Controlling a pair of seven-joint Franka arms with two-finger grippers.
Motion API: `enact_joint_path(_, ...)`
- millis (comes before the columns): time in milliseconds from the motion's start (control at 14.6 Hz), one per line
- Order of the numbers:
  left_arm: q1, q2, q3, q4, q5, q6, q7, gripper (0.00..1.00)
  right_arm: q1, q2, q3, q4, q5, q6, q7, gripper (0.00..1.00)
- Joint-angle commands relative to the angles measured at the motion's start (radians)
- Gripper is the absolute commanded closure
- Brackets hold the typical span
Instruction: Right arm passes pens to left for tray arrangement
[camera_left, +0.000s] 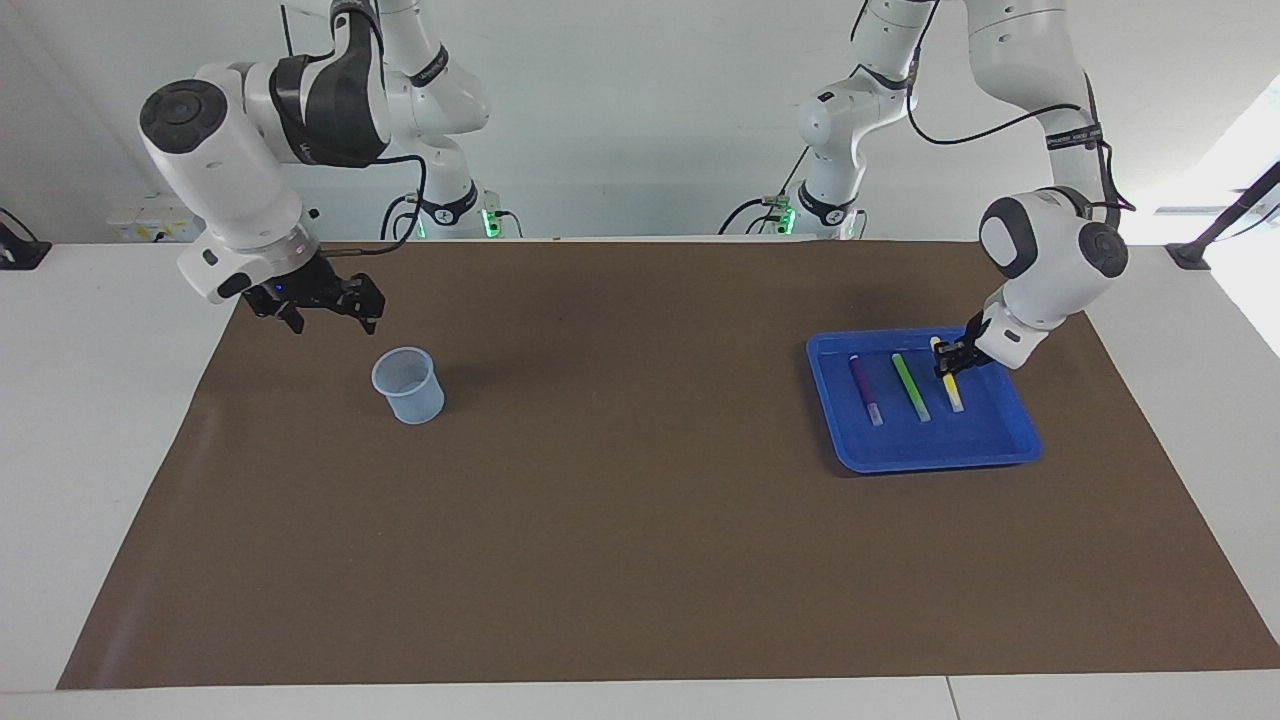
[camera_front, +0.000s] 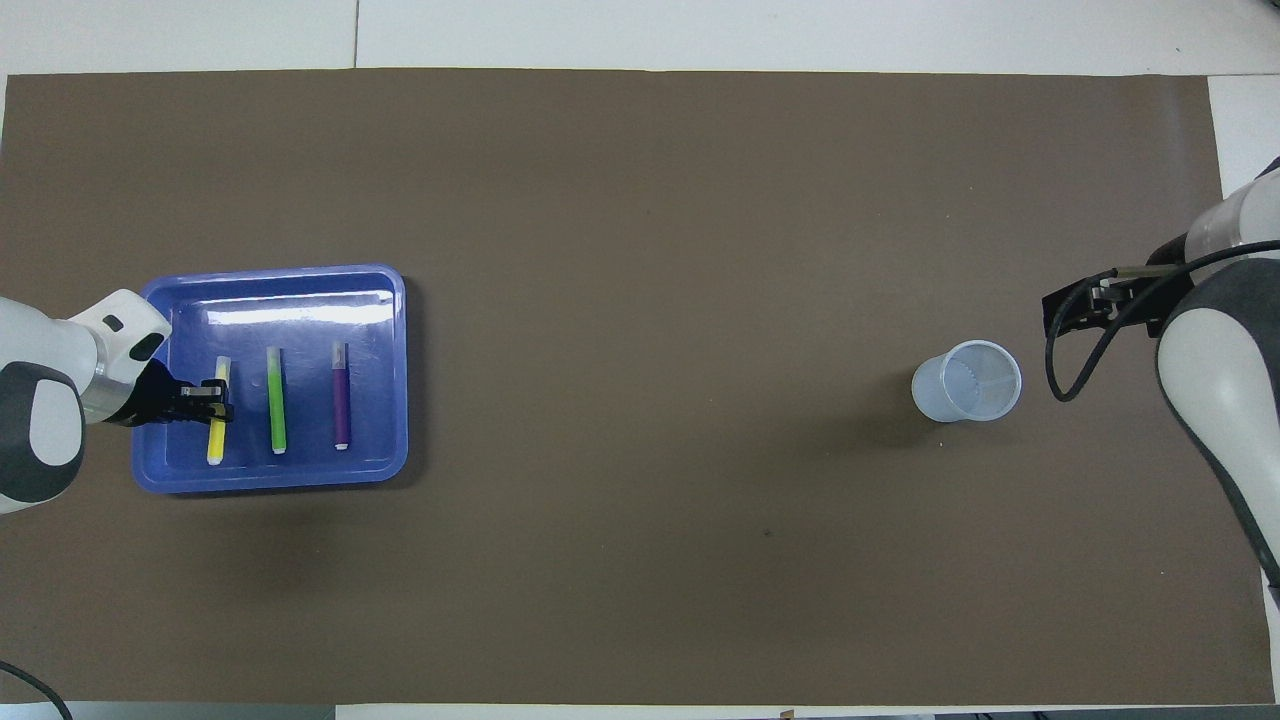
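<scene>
The blue tray (camera_left: 930, 462) lies toward the left arm's end of the table and also shows in the overhead view (camera_front: 270, 272). In it three pens lie side by side and parallel: purple (camera_left: 865, 388) (camera_front: 341, 400), green (camera_left: 911, 387) (camera_front: 276, 400) and yellow (camera_left: 953, 393) (camera_front: 215, 440). My left gripper (camera_left: 950, 362) (camera_front: 212, 400) is down in the tray at the middle of the yellow pen, which lies flat. My right gripper (camera_left: 332, 318) (camera_front: 1060, 308), with its black cable, is open and empty in the air beside the cup, toward the right arm's end.
A translucent pale-blue cup (camera_left: 408, 385) (camera_front: 966, 381) stands upright on the brown mat (camera_left: 620, 520) toward the right arm's end; it looks empty. White table shows around the mat's edges.
</scene>
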Motion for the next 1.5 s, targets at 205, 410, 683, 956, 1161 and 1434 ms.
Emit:
enact_joint_path(205, 0.012, -0.013, -0.006, -0.013, 0.021, 0.008, 0.005, 0.00, -0.022, -0.004, 0.015, 0.031, 0.001, 0.018, -0.026, 0.00)
enact_joint_path(410, 0.005, -0.011, -0.006, 0.042, 0.021, -0.061, 0.000, 0.00, -0.034, -0.018, 0.013, 0.030, 0.004, 0.001, -0.030, 0.00)
enact_joint_path(683, -0.029, -0.014, -0.013, 0.189, 0.021, -0.263, -0.021, 0.00, -0.058, -0.061, 0.013, 0.030, 0.050, -0.034, -0.029, 0.00)
enact_joint_path(956, -0.118, -0.033, -0.012, 0.396, 0.021, -0.554, -0.139, 0.00, -0.067, -0.090, 0.007, 0.068, 0.043, -0.125, -0.032, 0.00)
enact_joint_path(1161, -0.124, -0.137, -0.013, 0.433, 0.020, -0.644, -0.132, 0.00, -0.068, -0.084, 0.005, 0.114, 0.030, -0.199, -0.030, 0.00)
enact_joint_path(1434, -0.257, -0.223, 0.055, 0.448, 0.026, -0.704, -0.126, 0.00, -0.068, -0.084, 0.005, 0.113, 0.031, -0.199, -0.032, 0.00)
